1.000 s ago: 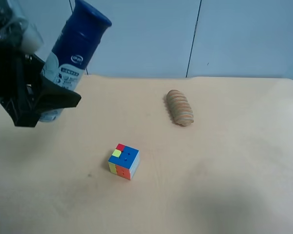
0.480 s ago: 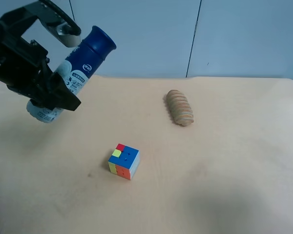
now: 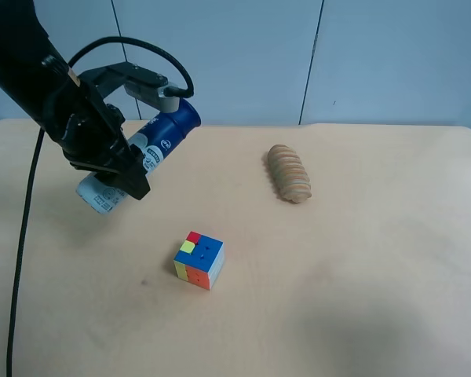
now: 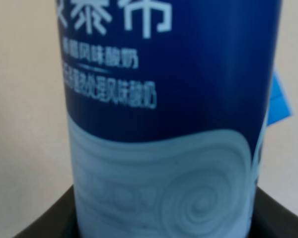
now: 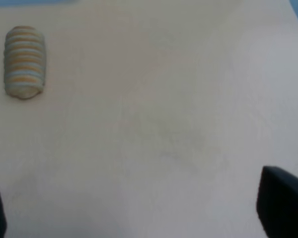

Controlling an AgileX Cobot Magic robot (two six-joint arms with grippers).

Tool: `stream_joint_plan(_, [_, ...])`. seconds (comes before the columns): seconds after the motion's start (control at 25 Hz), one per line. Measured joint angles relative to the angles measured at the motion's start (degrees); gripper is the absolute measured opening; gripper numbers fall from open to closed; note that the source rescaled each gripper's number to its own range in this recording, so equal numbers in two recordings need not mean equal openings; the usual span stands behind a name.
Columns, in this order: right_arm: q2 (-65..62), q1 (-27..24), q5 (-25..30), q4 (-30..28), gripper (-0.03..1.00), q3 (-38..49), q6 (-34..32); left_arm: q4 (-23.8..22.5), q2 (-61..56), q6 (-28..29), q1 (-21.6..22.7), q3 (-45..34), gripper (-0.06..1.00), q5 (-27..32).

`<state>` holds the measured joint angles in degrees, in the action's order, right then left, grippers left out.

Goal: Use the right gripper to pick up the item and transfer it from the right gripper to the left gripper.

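The item, a navy and white bottle (image 3: pixel 171 132), is held tilted, almost lying, above the table at the exterior high view's left. The black gripper (image 3: pixel 119 169) with a trailing cable is shut around its middle. The left wrist view shows this bottle (image 4: pixel 164 99) close up between dark fingers (image 4: pixel 44 225), so this is my left gripper (image 4: pixel 164 220). My right gripper (image 5: pixel 139 210) is open and empty above bare table; only its fingertips (image 5: pixel 283 198) show. It is out of the exterior high view.
A multicoloured puzzle cube (image 3: pixel 198 260) sits on the tan table (image 3: pixel 361 275) below and to the right of the bottle. A ribbed wooden oval piece (image 3: pixel 289 173) lies further right; it also shows in the right wrist view (image 5: pixel 24 61).
The gripper with the bottle has moved down and right in the exterior high view, away from the camera. The bottle has tipped from nearly upright to almost lying.
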<state>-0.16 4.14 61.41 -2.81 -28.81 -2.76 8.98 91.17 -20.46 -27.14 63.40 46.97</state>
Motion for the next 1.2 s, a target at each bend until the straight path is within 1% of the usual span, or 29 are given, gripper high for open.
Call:
stream_joint_plan(0.16, [0.0, 0.0, 0.0, 0.0, 1.00, 0.0, 0.0, -1.5, 4.3, 1.8, 2.1, 0.5, 0.04, -0.8])
stream_joint_plan(0.36, [0.0, 0.0, 0.0, 0.0, 1.00, 0.0, 0.0, -2.8, 7.6, 2.2, 9.0, 0.5, 0.04, -3.6])
stream_joint_plan(0.52, [0.0, 0.0, 0.0, 0.0, 1.00, 0.0, 0.0, -2.9, 9.2, 2.2, 14.5, 0.5, 0.04, -7.0])
stream_joint_plan(0.68, [0.0, 0.0, 0.0, 0.0, 1.00, 0.0, 0.0, -3.0, 11.7, 2.2, 18.3, 0.5, 0.04, -8.4])
stream_joint_plan(0.8, [0.0, 0.0, 0.0, 0.0, 1.00, 0.0, 0.0, -3.2, 14.0, 2.2, 19.2, 0.5, 0.04, -7.4])
stream_joint_plan(0.88, [0.0, 0.0, 0.0, 0.0, 1.00, 0.0, 0.0, -3.2, 15.4, 2.3, 19.2, 0.5, 0.04, -6.1])
stream_joint_plan(1.2, [0.0, 0.0, 0.0, 0.0, 1.00, 0.0, 0.0, -3.2, 17.8, 2.3, 19.2, 0.5, 0.04, -4.7])
